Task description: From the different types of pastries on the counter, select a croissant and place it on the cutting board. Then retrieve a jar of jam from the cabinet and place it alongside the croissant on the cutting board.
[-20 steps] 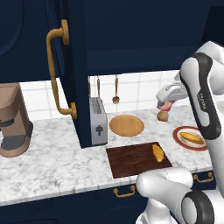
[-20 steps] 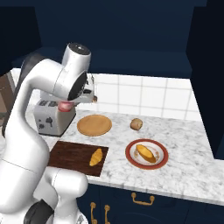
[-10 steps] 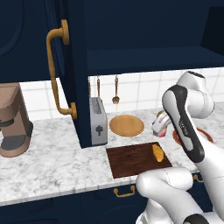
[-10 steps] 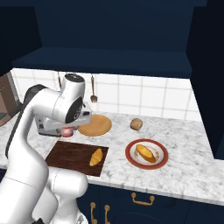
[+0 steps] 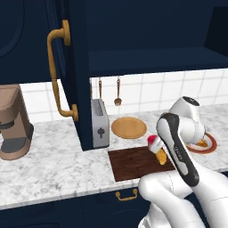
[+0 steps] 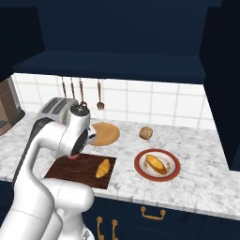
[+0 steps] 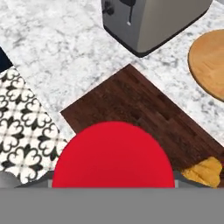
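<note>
Left base view: the gripper [image 5: 154, 143] is pinching the jar [image 5: 155, 143], held above the right part of the board [image 5: 133, 163], just beside the croissant [image 5: 161, 156] already lying there, so the jam can go down next to it. The cabinet [image 5: 80, 67] door stands open.

Right base view: the arm hides the hand; a red sliver at the board's [image 6: 75, 170] left is probably the jar [image 6: 73, 158]. The croissant [image 6: 102, 168] sits on the board's right part, leaving bare wood free. The bun [image 6: 146, 132] and loaf [image 6: 157, 164] stay off the board.

Hand view: the jar's red lid [image 7: 113, 157] hangs over dark wood [image 7: 144, 113], croissant [image 7: 204, 172] at the right edge, toaster [image 7: 153, 19] beyond.
</note>
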Motion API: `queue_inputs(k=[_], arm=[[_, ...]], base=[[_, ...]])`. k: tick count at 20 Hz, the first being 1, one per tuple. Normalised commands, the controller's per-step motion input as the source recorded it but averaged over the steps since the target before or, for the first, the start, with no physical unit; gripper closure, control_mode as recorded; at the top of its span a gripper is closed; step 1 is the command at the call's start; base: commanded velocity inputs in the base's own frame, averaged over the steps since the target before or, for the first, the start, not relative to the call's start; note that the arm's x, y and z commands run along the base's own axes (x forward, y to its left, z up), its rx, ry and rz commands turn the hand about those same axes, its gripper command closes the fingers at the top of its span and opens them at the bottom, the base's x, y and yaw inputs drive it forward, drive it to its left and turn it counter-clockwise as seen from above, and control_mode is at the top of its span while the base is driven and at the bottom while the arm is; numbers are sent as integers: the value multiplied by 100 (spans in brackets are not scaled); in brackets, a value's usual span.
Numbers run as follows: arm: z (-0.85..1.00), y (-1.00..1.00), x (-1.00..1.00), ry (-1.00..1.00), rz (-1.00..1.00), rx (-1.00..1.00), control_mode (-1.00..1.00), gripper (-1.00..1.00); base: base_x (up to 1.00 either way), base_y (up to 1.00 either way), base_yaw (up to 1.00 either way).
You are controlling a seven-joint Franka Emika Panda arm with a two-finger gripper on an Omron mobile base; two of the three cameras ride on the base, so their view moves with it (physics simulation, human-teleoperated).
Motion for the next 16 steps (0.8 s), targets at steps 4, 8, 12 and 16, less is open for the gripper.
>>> queue_inputs(k=[4,8,12,16], arm=[[-42,23,44,-23,3,-13,-100,100],[-70,2,11,-6,0,-16,-100,100],[-54,0,12,-10,0,-9,-100,100],[-49,0,18,-9,0,-1,-100,100]], base=[[0,0,0],[0,0,0],[0,0,0],[0,0,0]])
